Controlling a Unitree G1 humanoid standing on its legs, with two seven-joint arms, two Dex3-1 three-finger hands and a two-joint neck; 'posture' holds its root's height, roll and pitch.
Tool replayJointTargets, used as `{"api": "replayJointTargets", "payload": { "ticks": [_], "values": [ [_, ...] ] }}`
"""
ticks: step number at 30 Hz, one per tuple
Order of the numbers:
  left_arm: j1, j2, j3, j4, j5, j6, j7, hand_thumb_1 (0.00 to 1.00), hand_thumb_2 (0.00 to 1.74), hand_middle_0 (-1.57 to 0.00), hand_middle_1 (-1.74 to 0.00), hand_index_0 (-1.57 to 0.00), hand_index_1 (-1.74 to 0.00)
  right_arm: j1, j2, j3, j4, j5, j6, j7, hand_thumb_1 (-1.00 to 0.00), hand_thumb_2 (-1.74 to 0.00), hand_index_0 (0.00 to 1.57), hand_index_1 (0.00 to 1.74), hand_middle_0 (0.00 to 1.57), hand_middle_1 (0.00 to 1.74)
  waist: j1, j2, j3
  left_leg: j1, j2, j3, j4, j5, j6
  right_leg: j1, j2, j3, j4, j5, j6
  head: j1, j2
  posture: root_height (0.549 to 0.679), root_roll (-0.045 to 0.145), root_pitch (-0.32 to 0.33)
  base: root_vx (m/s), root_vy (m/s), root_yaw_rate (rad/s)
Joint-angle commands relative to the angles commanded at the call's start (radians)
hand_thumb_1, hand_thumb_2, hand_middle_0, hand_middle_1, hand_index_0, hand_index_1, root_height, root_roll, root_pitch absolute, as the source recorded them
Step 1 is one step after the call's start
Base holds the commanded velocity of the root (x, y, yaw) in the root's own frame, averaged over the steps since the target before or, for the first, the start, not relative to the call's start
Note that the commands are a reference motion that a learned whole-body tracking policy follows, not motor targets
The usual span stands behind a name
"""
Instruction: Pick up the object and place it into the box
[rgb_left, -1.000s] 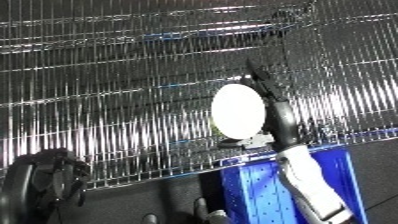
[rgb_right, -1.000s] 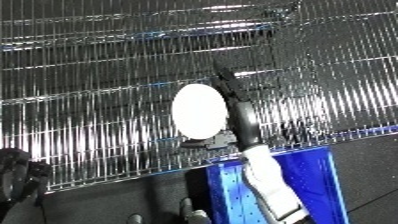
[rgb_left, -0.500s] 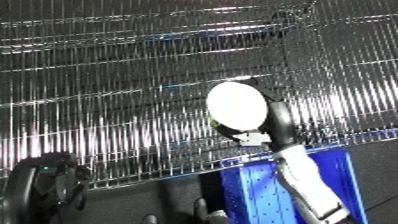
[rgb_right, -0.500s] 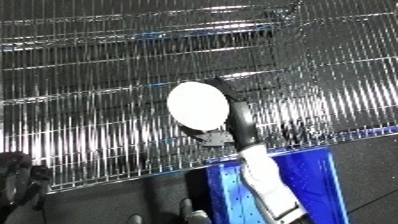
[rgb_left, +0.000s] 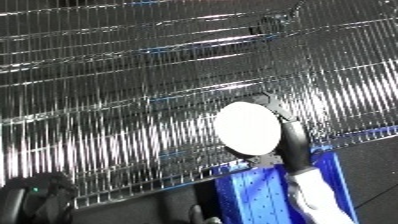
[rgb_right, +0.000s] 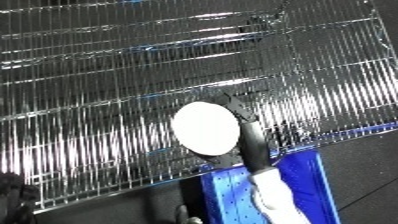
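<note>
A wire shelf (rgb_left: 133, 100) of shiny metal rods fills most of my view, slanting from the lower left up toward the right, with dark floor showing along the bottom edge and in the lower right corner.

Nearest to me, at the bottom of the frame right of centre, I see the blue bin (rgb_right: 311, 185), cut off by the lower edge; its floor looks dotted with small holes, and I cannot make out anything lying in it, since my right forearm (rgb_right: 280, 200) covers much of what shows. That white forearm comes up from the bottom edge over the bin. In the lower left corner of the left eye view a dark rounded shape, my left hand (rgb_left: 35, 200), is mostly cut off and too dim to read; I cannot tell how its fingers stand.

Further up, my right hand (rgb_left: 291, 142) is black against the glare, and its fingers curl round the right side and back of the white round object (rgb_left: 247, 127), gripping it. The object is a pale disc-like thing, its face washed out, so I cannot tell any detail on it. It is held up over the shelf, just behind its front edge and not yet over the bin, in the centre right of the frame.

Beyond it, the upper tiers of wire run to the top edge, streaked with reflections.
</note>
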Motion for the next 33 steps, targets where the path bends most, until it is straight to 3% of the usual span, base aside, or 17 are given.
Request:
{"api": "replayJointTargets", "payload": {
  "ticks": [5,9,13,17,21,28,33],
  "values": [
    [0.055,0.010,0.032,-0.017,-0.008,-0.018,-0.003,1.00,1.74,-1.57,-1.74,-1.57,-1.74,0.123,-0.012,-0.062,-0.074,-0.001,-0.026,-0.040,-0.80,-1.39,1.26,1.39,1.26,1.39,-0.030,-0.005,0.000,0.020,0.012,0.013,-0.012,-0.005,0.0064,0.019,0.0158,0.013,-0.014,0.000,0.0001,0.067,0.036,0.612,0.048,0.071,-0.041,0.010,-0.209],
    [0.089,0.008,0.047,-0.022,-0.010,-0.038,-0.008,1.00,1.74,-1.57,-1.74,-1.57,-1.74,0.208,-0.019,-0.108,-0.101,-0.004,-0.056,-0.073,-0.80,-1.39,1.26,1.39,1.26,1.39,-0.057,-0.005,0.000,0.037,0.018,0.026,-0.024,-0.005,0.0076,0.039,0.0276,0.028,-0.033,0.004,-0.0007,0.106,0.058,0.616,0.053,0.066,-0.029,0.040,-0.200],
    [0.108,0.004,0.050,-0.016,-0.013,-0.066,-0.014,1.00,1.74,-1.57,-1.74,-1.57,-1.74,0.278,-0.017,-0.150,-0.106,0.007,-0.088,-0.107,-0.80,-1.39,1.26,1.39,1.26,1.39,-0.083,-0.001,0.000,0.061,0.024,0.042,-0.050,-0.001,0.0066,0.058,0.0345,0.043,-0.058,0.010,-0.0014,0.147,0.083,0.620,0.058,0.066,-0.042,0.048,-0.171],
    [0.116,0.000,0.052,-0.015,-0.023,-0.090,-0.008,1.00,1.74,-1.57,-1.74,-1.57,-1.74,0.334,-0.027,-0.189,-0.110,-0.007,-0.095,-0.148,-0.80,-1.39,1.26,1.39,1.26,1.39,-0.116,0.009,0.000,0.085,0.028,0.060,-0.091,0.013,0.0045,0.067,0.0416,0.058,-0.080,0.013,-0.0042,0.197,0.081,0.623,0.064,0.072,-0.049,0.099,-0.178],
    [0.121,-0.009,0.054,0.003,-0.039,-0.123,-0.003,1.00,1.74,-1.57,-1.74,-1.57,-1.74,0.392,-0.035,-0.233,-0.077,0.020,-0.124,-0.144,-0.80,-1.39,1.26,1.39,1.26,1.39,-0.155,0.023,0.000,0.108,0.034,0.078,-0.126,0.026,0.0017,0.069,0.0478,0.075,-0.089,0.013,-0.0046,0.233,0.100,0.625,0.070,0.075,-0.031,0.123,-0.175],
    [0.131,-0.030,0.054,0.012,-0.053,-0.168,0.023,1.00,1.74,-1.57,-1.74,-1.57,-1.74,0.458,-0.042,-0.275,0.038,0.090,-0.178,-0.123,-0.80,-1.39,1.26,1.39,1.26,1.39,-0.201,0.046,0.000,0.131,0.043,0.110,-0.145,0.028,-0.0035,0.066,0.0506,0.093,-0.104,0.015,-0.0096,0.336,0.087,0.627,0.082,0.083,-0.037,0.091,-0.127],
    [0.123,-0.044,0.038,0.037,-0.066,-0.185,0.036,1.00,1.74,-1.57,-1.74,-1.57,-1.74,0.464,-0.056,-0.293,0.150,0.187,-0.240,-0.081,-0.55,-0.96,0.86,0.96,0.86,0.96,-0.219,0.067,0.000,0.149,0.045,0.128,-0.154,0.028,-0.0095,0.073,0.0455,0.102,-0.121,0.021,-0.0130,0.380,0.051,0.629,0.091,0.080,-0.025,0.073,-0.051]
  ]
}}
